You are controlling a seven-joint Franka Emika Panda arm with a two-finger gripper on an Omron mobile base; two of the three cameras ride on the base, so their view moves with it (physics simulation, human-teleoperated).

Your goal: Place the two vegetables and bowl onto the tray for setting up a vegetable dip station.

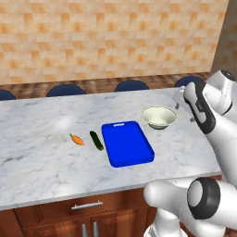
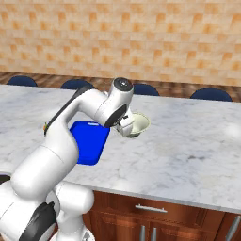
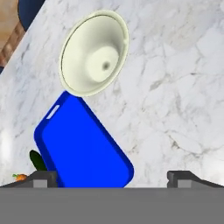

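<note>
Above the unmarked bowl [image 3: 94, 54] and tray [image 3: 83, 146], the gripper [image 3: 111, 177] hangs open

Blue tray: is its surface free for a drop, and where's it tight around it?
The flat blue rectangular tray is bare inside its rim. Open marble counter lies left of the orange carrot. Tight: the dark green cucumber by the tray's left edge, the cream bowl off its far right corner.

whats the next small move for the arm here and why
Probably lower the open gripper toward the bowl and line the fingers up on its rim. The bright blue tray holds nothing yet, the carrot and cucumber lie on the marble counter on the tray's far side, and the bowl sits nearest the hand.
</note>
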